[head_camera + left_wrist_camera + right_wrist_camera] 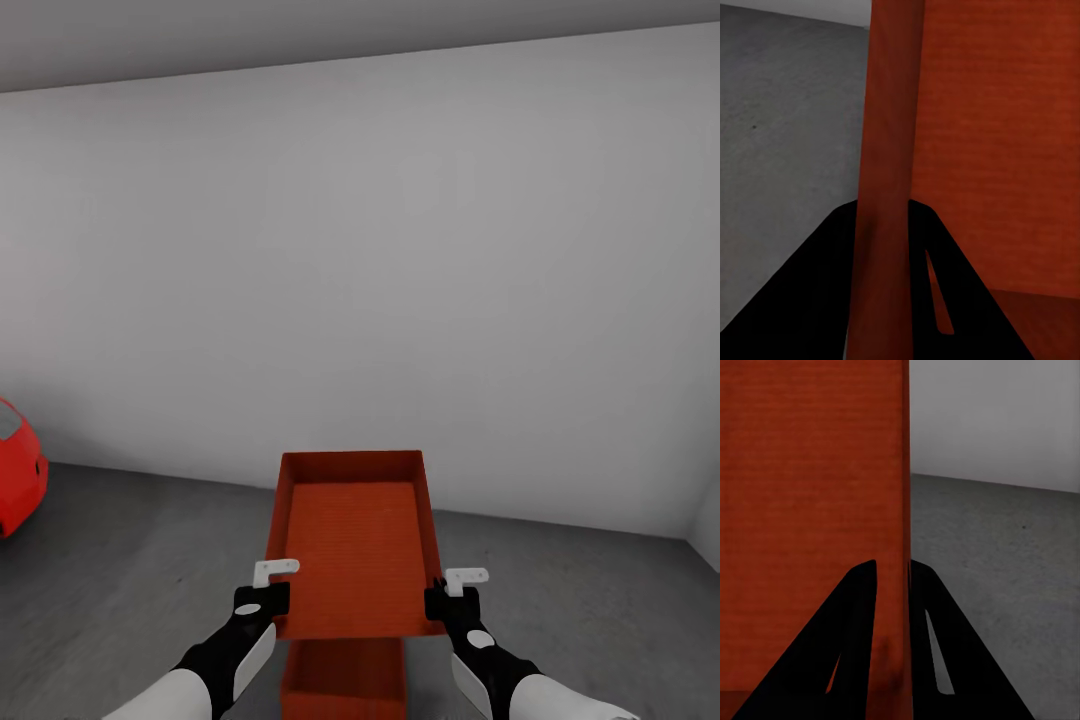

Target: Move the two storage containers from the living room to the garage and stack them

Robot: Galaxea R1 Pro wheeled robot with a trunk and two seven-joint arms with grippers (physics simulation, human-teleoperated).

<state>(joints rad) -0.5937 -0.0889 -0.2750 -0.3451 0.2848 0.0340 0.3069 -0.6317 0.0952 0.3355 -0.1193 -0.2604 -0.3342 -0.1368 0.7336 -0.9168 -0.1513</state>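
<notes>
The upper storage container point(352, 545) is held level between both grippers. The left gripper point(262, 600) is closed on its left wall; the right gripper point(450, 603) is closed on its right wall. The lower storage container point(345, 680) sits directly below, between the arms, on the concrete floor point(120, 570). A red car point(18, 465) stands well left of the left gripper. A pale grey wall point(400, 250) lies ahead.
</notes>
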